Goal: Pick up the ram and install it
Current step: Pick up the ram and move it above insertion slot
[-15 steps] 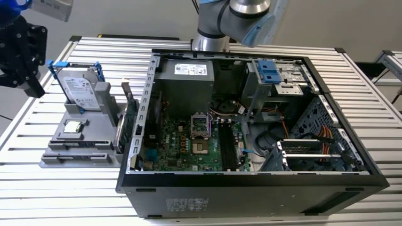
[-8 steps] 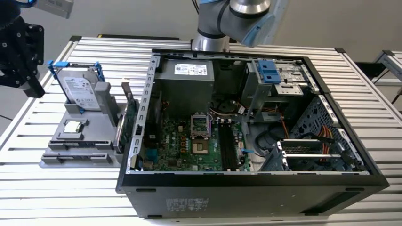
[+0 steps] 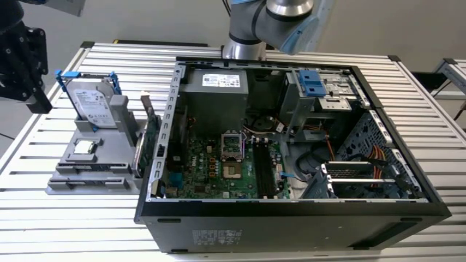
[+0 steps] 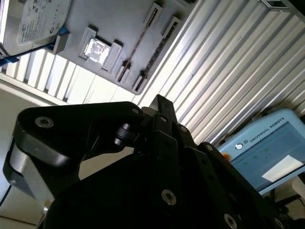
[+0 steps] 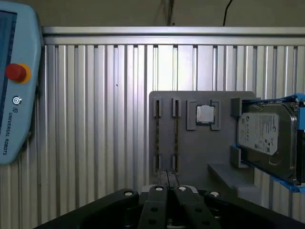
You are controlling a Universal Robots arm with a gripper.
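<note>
The ram (image 5: 157, 136) is a thin dark stick standing on edge in a slot of the grey holder (image 5: 190, 152). A second similar board (image 5: 176, 136) stands beside it. In the second wrist view the ram (image 4: 138, 47) and the holder (image 4: 119, 19) lie far beyond the black gripper body. In the exterior view the sticks (image 3: 148, 136) stand at the holder's front edge, nearest the camera. My gripper (image 5: 167, 191) hovers well above the table, short of the holder, shut with nothing in it. It hangs at the exterior view's left (image 3: 36, 101).
The holder also carries a silver processor chip (image 5: 205, 114) and a hard drive (image 5: 264, 138) in a blue frame. Long black memory slots (image 3: 262, 169) lie on the case's motherboard. A teach pendant (image 5: 14, 81) lies on the slatted table (image 5: 95, 119).
</note>
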